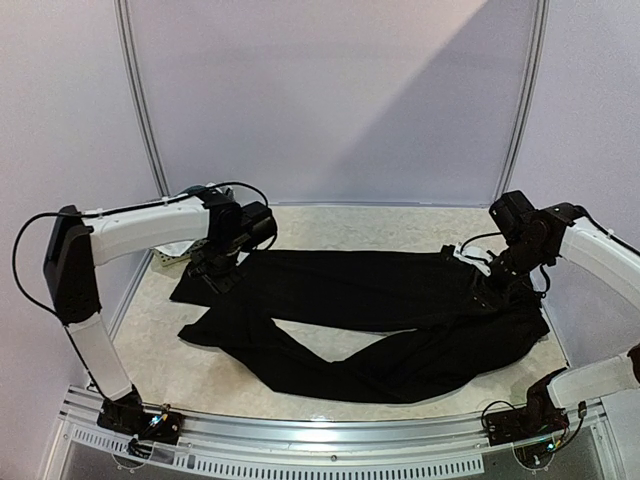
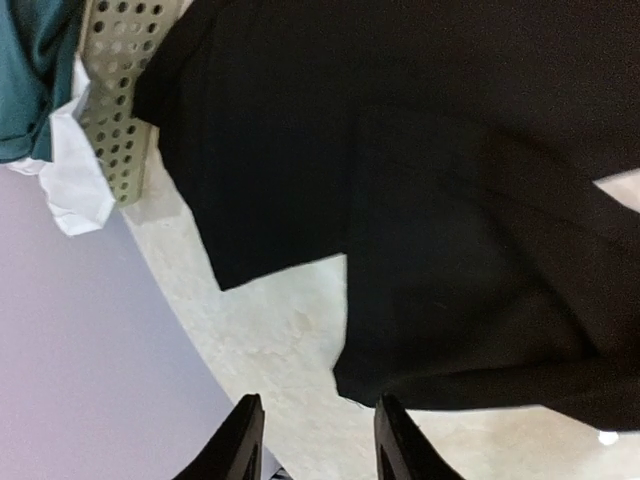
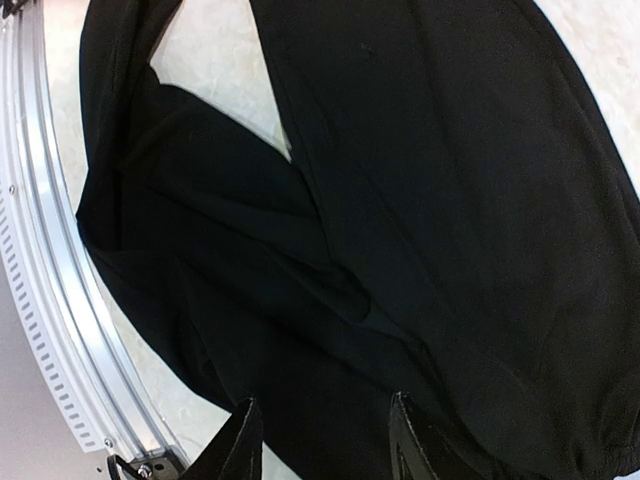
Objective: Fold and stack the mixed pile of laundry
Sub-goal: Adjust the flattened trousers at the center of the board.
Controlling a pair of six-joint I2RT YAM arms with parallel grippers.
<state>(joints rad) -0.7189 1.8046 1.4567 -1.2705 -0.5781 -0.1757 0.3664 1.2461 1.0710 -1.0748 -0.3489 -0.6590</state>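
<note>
The pale table (image 1: 350, 222) carries the black trousers (image 1: 370, 290), spread out and unfolded. The left gripper (image 2: 318, 405) and right gripper (image 3: 322, 402) both gape empty. Folding seems barely begun, with nothing stacked.

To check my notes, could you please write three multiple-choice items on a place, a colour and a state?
1. The perforated basket stands: A) at the table's left edge, near the black trousers' leg ends; B) on the trousers; C) at the right edge.
2. The garment beside the white cloth is: A) red; B) teal; C) yellow.
3. The left gripper is: A) shut on trousers; B) shut on the basket; C) open.
Answers: A, it sits by the cuffs; B, teal fabric shows; C, bare table shows between its fingers.
</note>
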